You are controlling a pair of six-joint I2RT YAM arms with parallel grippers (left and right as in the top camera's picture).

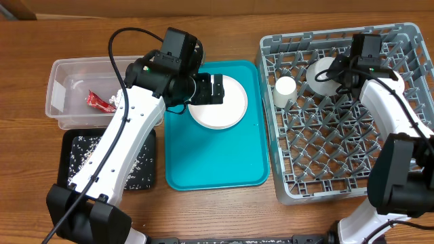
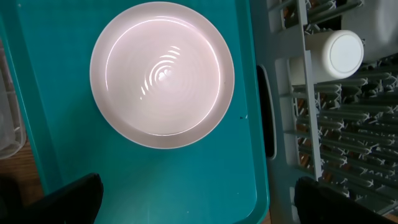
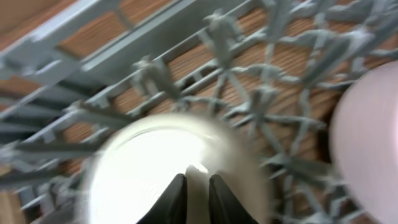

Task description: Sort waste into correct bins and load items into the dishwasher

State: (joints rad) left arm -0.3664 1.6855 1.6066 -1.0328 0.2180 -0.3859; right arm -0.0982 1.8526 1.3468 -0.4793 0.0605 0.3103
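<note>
**Plate** [image 2: 161, 74]: round, pale pink, glossy, with faint concentric rings. It lies flat at the far end of the teal tray [image 2: 62, 124].
**Left hand** [image 2: 198, 199]: hangs above the plate, fingers spread wide, empty.
**White bowl** [image 3: 143, 168]: sits in the far part of the grey rack [image 1: 339, 156], with the white cup [image 1: 285, 87] near it.
**Right hand** [image 3: 198, 196]: directly over the bowl, fingers nearly together with a slim gap. Whether it grips the bowl cannot be told.
**Surface**: brown wood-grain tabletop [image 1: 217, 217].

Blur smears the white bowl [image 3: 161, 168] and dish rack [image 3: 124, 87] in the right wrist view. A pale pinkish shape [image 3: 367, 137], cut by the right edge, cannot be identified.
</note>
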